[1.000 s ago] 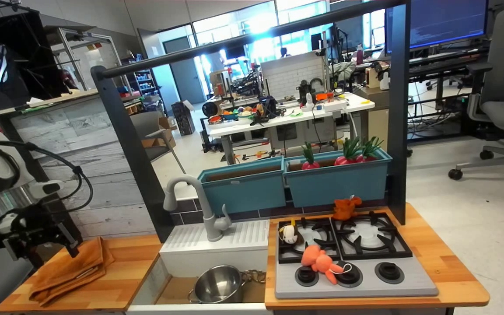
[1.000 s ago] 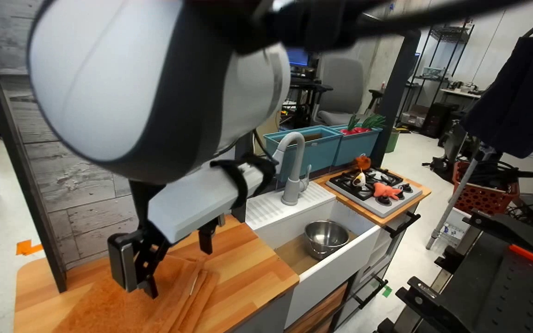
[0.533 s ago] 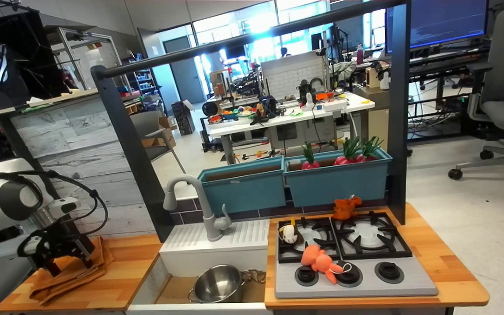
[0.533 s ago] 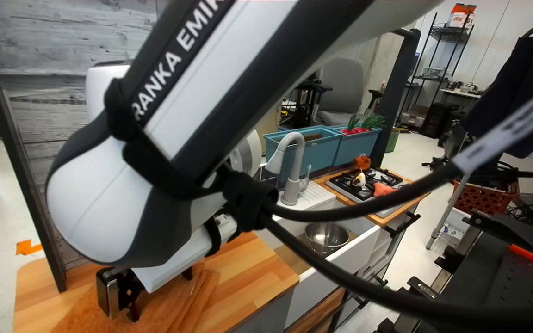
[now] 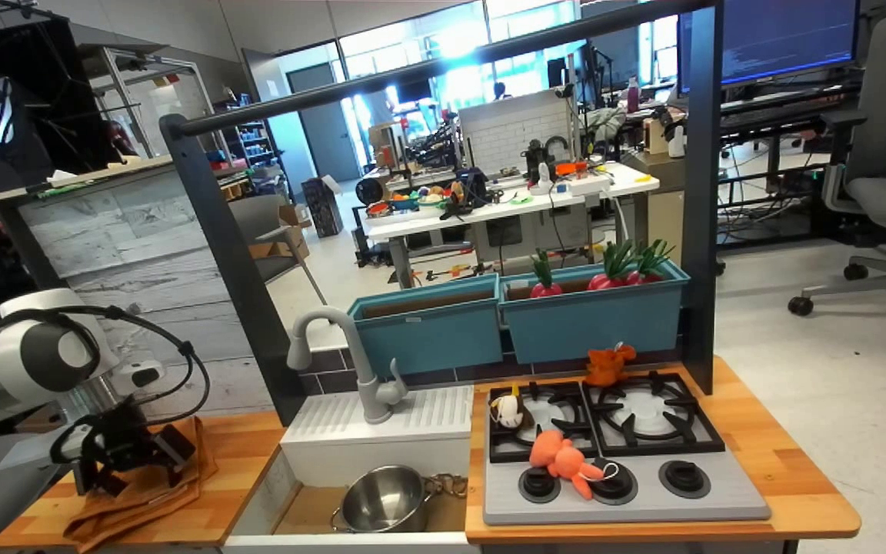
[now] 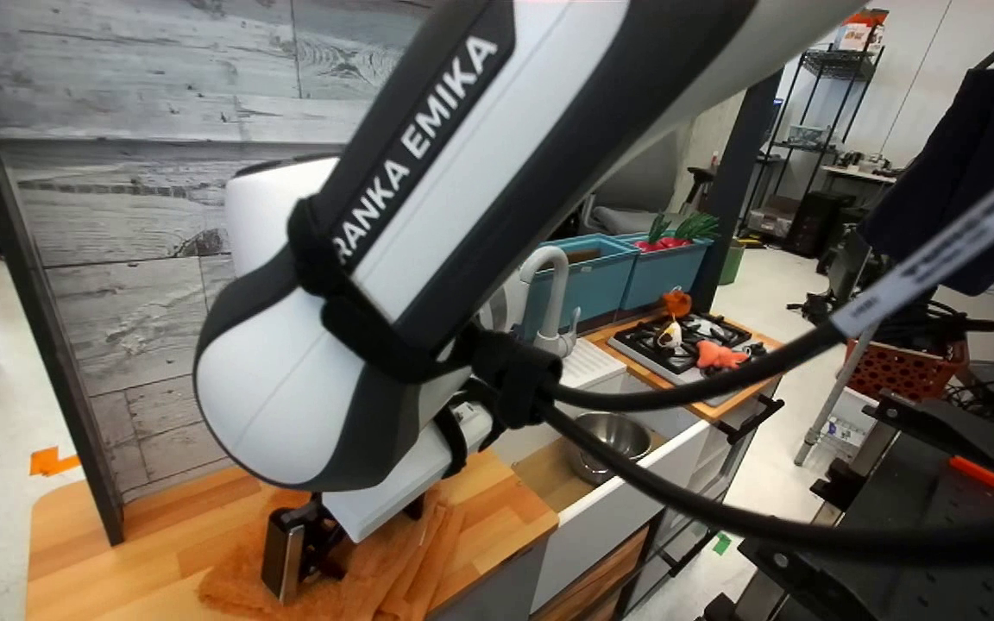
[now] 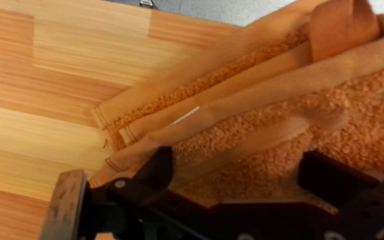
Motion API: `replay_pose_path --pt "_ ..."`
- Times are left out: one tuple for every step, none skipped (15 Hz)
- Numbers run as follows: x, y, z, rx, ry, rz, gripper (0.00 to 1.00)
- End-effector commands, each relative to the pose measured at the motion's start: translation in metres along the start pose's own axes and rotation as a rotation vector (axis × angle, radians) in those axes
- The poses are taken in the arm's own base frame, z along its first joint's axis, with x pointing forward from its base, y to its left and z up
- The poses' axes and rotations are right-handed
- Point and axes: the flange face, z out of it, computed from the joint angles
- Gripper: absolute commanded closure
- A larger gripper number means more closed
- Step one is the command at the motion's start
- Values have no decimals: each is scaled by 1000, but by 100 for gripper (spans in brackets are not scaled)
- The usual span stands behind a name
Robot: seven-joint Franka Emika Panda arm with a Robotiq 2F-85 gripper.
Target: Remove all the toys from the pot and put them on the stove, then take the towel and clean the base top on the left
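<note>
Pale lab floor (image 5: 781, 369) beyond, striped wooden desk (image 7: 62, 96) up close, and the orange towel (image 7: 272, 130) lying on it beneath my gripper (image 7: 237, 166).
My jaws stand wide apart, gripping nothing; whether they press into the pile I can't tell. I expect the towel to be light, soft and limp, nothing to break, so I'd pinch deep on the raised fold between the jaws, as its stacked edges may slip over each other. The desk looks smooth and flat, so the cloth should slide well once held. In an exterior view the pot (image 5: 381, 496) stands in the sink (image 5: 324, 462) and the toys (image 5: 562, 459) lie on the stove (image 5: 647, 481), the orange one at its back edge, so I judge only the wiping is left.
</note>
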Motion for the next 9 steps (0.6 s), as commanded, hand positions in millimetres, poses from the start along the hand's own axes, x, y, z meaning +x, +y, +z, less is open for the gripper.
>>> replay_pose_path --pt "-7 46 24 -64 -35 99 0" --pt "-5 56 25 -78 -31 126 0" --pt "-2 62 24 -76 -2 142 0" --pt "3 70 23 -80 34 163 0" --pt "5 75 23 -75 39 184 0" --pt "7 78 24 -82 51 193 0" --pt "5 75 26 -76 46 187 0" --pt "2 67 27 -65 40 171 0" --pt "-3 49 27 -47 34 129 0"
